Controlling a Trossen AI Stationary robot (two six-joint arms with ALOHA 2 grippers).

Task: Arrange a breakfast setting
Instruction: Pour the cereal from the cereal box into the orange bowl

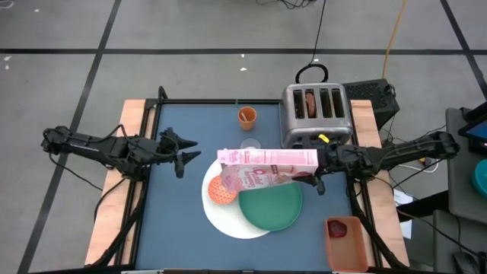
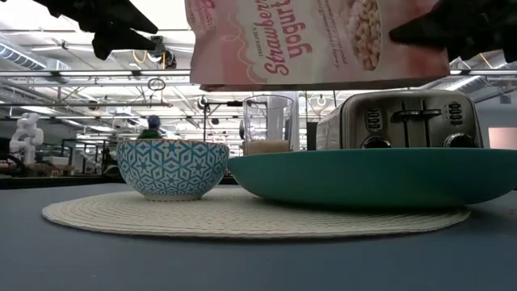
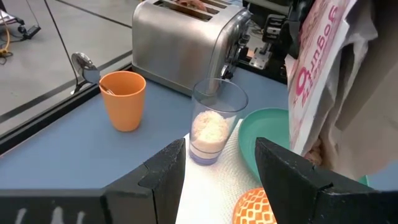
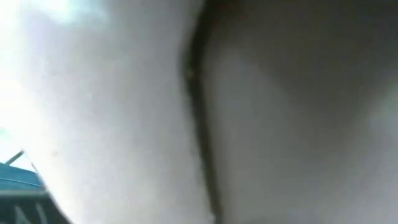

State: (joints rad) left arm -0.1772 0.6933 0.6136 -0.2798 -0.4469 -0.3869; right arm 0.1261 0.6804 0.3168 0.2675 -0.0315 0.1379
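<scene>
My right gripper is shut on the pink cereal box, held lengthwise in the air over the plate; its print can be read in the low view. Below it, the large white placemat carries the green plate and the small patterned bowl. The glass, whitish at its bottom, stands beyond the placemat. The orange cup stands farther back. A brown bagel sticks out of a toaster slot. My left gripper is open and empty, left of the box. My right gripper holds the cereal box by its right-hand end, coming level from the table's right, along the box. The box is lifted clear, lying lengthwise above the bowl and green plate. The right wrist view is filled by the box, so the fingers' exact hold is hidden.
The silver toaster stands at the far right, close behind my right arm. An orange tray with a dark red piece sits on the table's right edge near the front. A metal spoon bowl shows behind the cup.
</scene>
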